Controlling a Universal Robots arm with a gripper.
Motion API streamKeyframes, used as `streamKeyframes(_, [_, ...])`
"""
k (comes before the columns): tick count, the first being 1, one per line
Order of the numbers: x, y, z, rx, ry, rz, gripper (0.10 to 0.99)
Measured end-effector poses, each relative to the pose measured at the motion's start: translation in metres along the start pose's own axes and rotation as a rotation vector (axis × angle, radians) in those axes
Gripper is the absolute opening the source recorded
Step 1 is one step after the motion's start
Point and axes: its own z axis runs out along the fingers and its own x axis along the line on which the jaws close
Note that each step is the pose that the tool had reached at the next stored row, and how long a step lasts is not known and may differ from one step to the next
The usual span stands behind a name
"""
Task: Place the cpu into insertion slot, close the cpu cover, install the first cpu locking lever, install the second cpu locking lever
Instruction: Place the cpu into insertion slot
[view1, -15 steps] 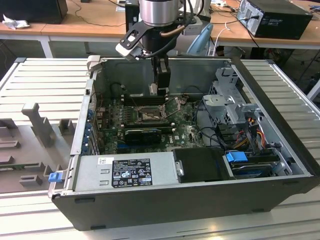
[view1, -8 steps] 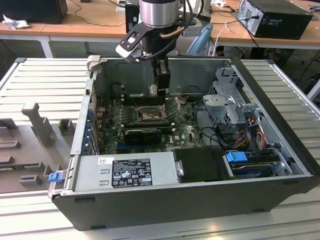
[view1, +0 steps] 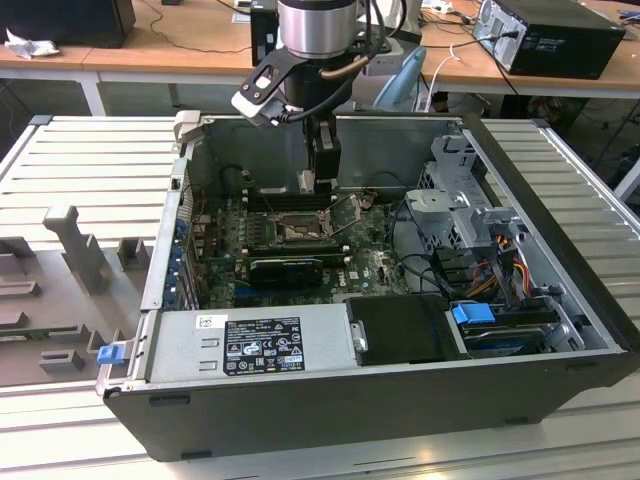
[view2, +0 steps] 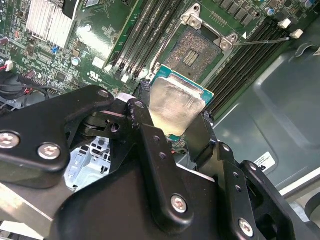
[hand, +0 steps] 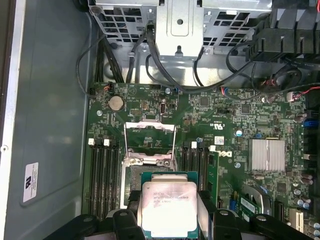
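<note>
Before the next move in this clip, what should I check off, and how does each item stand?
1. Pale silver square cpu clamped in the black end effector: ok.
2. Dark square insertion slot empty: ok.
3. Silvery hinged cpu cover raised off the slot: ok.
4. Cpu seated in the slot: not ok, held clear of it.
5. Cpu edges squared with the slot: cannot tell.

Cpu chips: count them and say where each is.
1. The cpu is held in the gripper above the motherboard, near the empty insertion slot. No other is hidden under the gripper.
</note>
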Motion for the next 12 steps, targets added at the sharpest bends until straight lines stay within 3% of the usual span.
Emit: streamKeyframes(12, [-0.0001, -0.0004, 0.0048, 0.000, 0.0000, 0.000, 0.529])
